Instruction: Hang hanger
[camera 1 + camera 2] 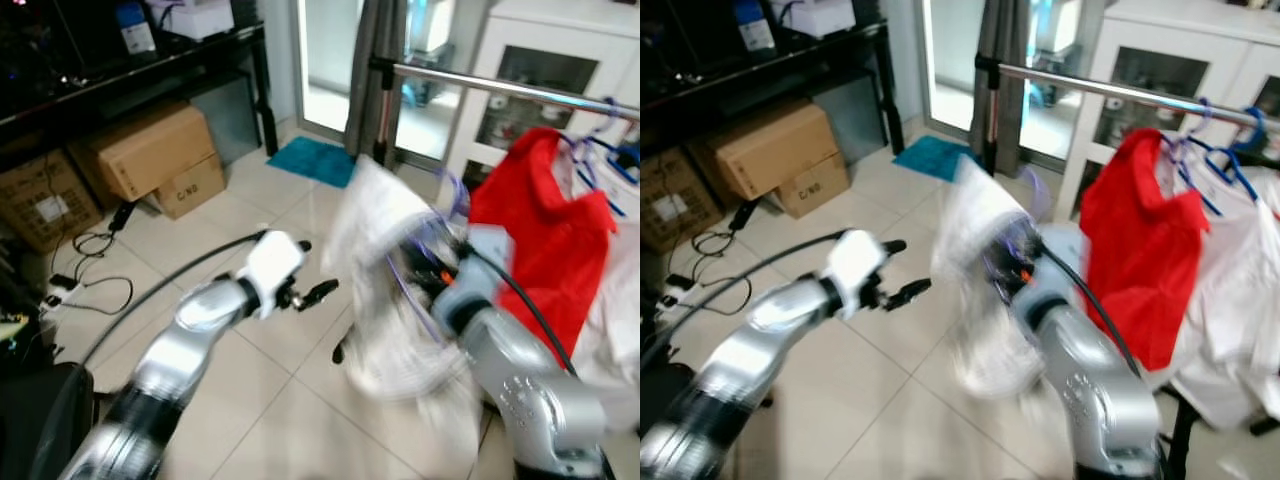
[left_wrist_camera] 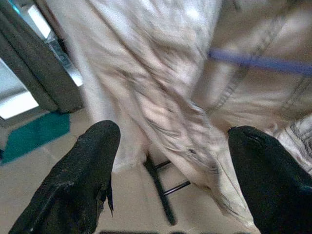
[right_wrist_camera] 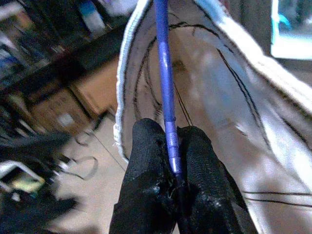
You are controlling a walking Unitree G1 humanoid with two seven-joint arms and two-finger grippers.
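One step: carrying.
Right pincer (image 3: 170,156): pinching purple hanger (image 3: 163,73) with white shirt (image 1: 385,290).
Left pincer (image 2: 170,180): spread.
Next: hook onto rail (image 1: 520,92).

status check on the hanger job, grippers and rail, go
Right gripper shut on blue hanger carrying white garment, short of rail. Left gripper open, beside the garment. Red garment already on rail, near the landing spot.
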